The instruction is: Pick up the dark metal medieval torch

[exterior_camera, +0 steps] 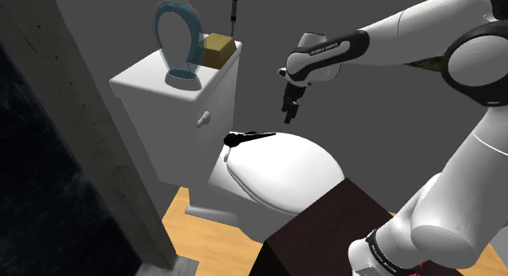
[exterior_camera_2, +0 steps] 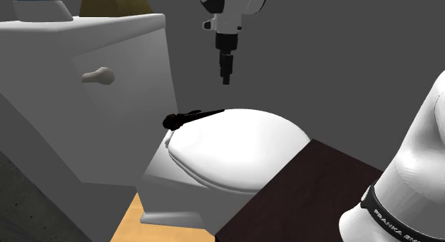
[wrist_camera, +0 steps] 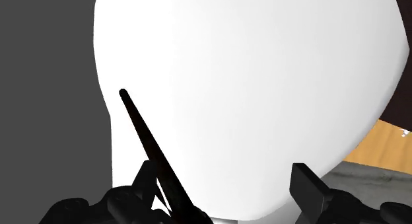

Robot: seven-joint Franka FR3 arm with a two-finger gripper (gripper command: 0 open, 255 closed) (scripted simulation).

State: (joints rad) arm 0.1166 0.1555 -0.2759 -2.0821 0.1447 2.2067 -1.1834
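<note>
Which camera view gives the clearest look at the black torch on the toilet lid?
The second exterior view: the torch lies whole on the toilet lid, head and handle plain. The shoulder view shows it whole too, from farther off. The wrist view shows its thin handle.

The torch [exterior_camera: 248,138] lies across the back of the toilet lid [exterior_camera: 285,173], just before the tank [exterior_camera: 163,95], which bears a ring-shaped vase [exterior_camera: 179,42] beside a box [exterior_camera: 218,50]; the fingers [exterior_camera_2: 226,71] hang above the torch's thin end.
</note>
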